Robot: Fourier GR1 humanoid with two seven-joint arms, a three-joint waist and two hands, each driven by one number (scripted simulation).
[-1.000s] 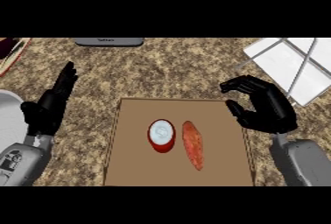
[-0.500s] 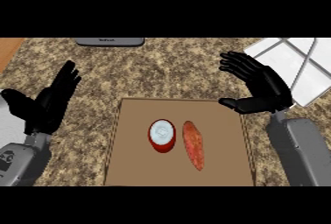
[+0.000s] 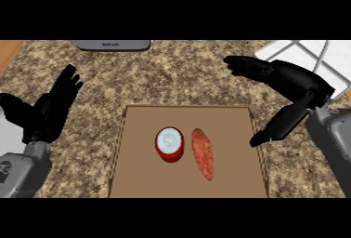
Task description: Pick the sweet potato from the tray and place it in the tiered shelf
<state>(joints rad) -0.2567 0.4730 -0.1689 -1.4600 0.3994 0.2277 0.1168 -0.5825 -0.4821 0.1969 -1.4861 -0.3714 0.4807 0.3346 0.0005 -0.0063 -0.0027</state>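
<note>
An orange sweet potato (image 3: pixel 203 153) lies lengthwise on the brown tray (image 3: pixel 137 176), just right of a red can with a white top (image 3: pixel 169 144). My right hand (image 3: pixel 288 83) hovers open above the tray's far right corner, fingers spread toward the left and thumb (image 3: pixel 274 128) hanging down beside the tray's right edge. It touches nothing. My left hand (image 3: pixel 48 111) rests open at the left, fingers up, apart from the tray. The white wire tiered shelf (image 3: pixel 308 53) shows at the upper right, partly hidden by the right hand.
A grey device (image 3: pixel 113 45) sits at the counter's far edge. The speckled counter (image 3: pixel 171 83) surrounds the tray. A pale rounded object (image 3: pixel 8 135) shows at the left edge behind my left forearm.
My right hand has risen and moved away from me toward the shelf, fingers spreading wider. The left hand has shifted slightly. The sweet potato and can have not moved.
</note>
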